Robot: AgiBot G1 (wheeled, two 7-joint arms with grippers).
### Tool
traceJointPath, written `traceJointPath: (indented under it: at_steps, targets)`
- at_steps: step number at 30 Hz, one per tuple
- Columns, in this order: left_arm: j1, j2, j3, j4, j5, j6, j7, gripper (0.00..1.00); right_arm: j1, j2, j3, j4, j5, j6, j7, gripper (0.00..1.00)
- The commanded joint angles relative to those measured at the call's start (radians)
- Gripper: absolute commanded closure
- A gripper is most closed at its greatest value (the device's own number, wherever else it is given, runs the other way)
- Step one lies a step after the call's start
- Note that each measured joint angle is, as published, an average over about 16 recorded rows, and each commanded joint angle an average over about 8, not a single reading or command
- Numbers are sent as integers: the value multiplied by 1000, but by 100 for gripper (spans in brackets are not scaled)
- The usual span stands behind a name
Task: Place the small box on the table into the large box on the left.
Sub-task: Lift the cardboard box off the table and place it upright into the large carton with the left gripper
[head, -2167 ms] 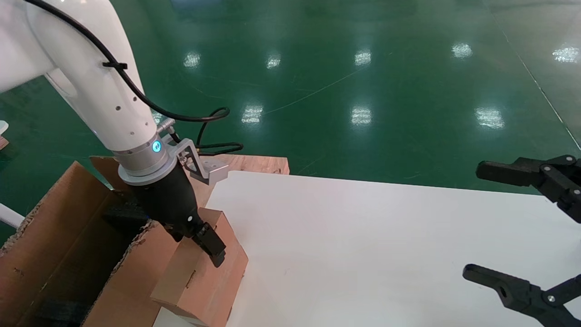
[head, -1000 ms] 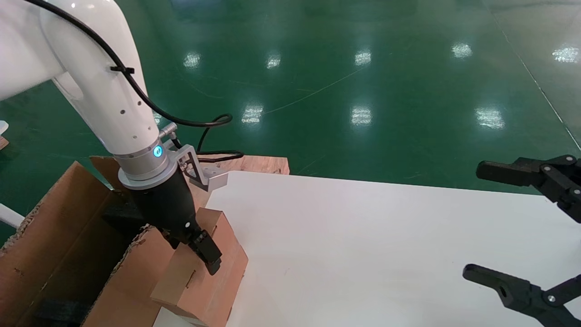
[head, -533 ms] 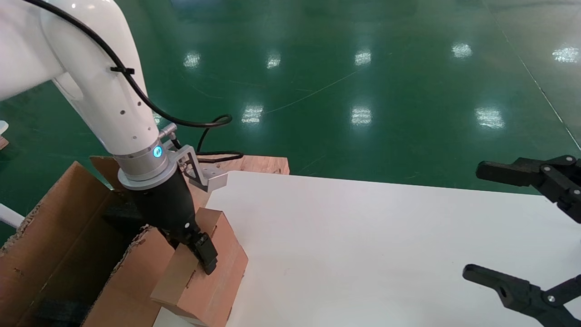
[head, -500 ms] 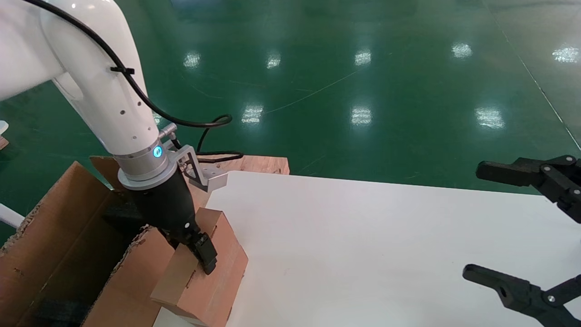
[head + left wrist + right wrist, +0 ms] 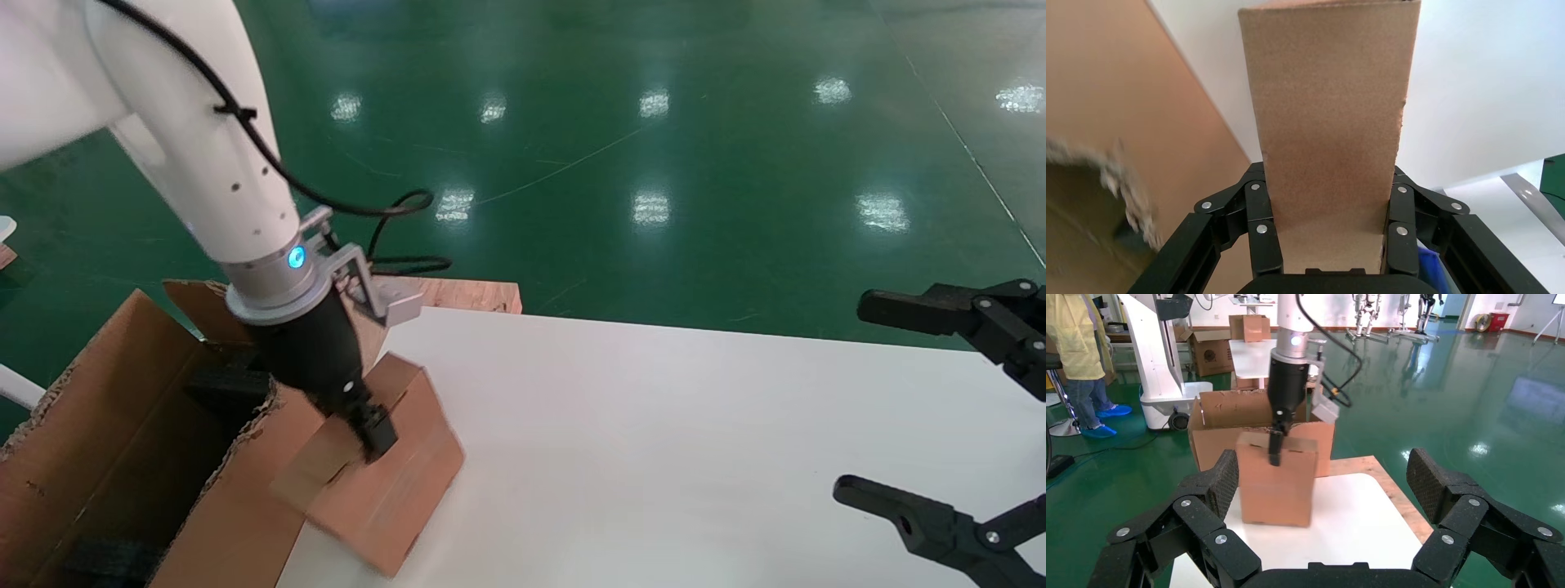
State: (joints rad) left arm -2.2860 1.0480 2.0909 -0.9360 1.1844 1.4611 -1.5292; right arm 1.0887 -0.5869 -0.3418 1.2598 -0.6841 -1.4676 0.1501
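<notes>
Firmly we clamp our left gripper [image 5: 359, 425] on the small box [image 5: 384, 482], at nine o'clock on the table [image 5: 654, 457], beside the large box [image 5: 122, 457]; our right gripper [image 5: 940, 408] gapes wide at three o'clock.

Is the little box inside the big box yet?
Not yet. Done: the left gripper has clamped the small box. In hand: the box is tilted at the table edge, right beside the large box; it looks partly lifted. Left: raise it over the torn rim, lower it in, let go. The right gripper waits open at the far right.

No legible txt or labels anywhere.
</notes>
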Motion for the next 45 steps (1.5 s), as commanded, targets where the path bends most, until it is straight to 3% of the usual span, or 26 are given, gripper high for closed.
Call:
traceJointPath:
  at_steps: [1, 9, 15, 20, 25, 35, 45]
  targets:
    - [-2, 12, -9, 14, -2, -10, 11, 100, 0, 0, 0, 0, 0, 0, 0, 0]
    - [-174, 73, -46, 213, 61, -6, 177, 100, 0, 0, 0, 0, 0, 0, 0, 0]
    - [-317, 62, -40, 299, 119, 42, 270, 100, 0, 0, 0, 0, 0, 0, 0, 0]
    - [-428, 27, -2, 315, 174, 102, 283, 100, 0, 0, 0, 0, 0, 0, 0, 0]
    - [-497, -26, 101, 260, 213, 133, 213, 100, 0, 0, 0, 0, 0, 0, 0, 0]
    - [-441, -159, 338, -33, 54, 113, -42, 100, 0, 0, 0, 0, 0, 0, 0, 0]
    - [-282, -202, 368, -119, 5, 5, -87, 100, 0, 0, -1, 0, 0, 0, 0, 0]
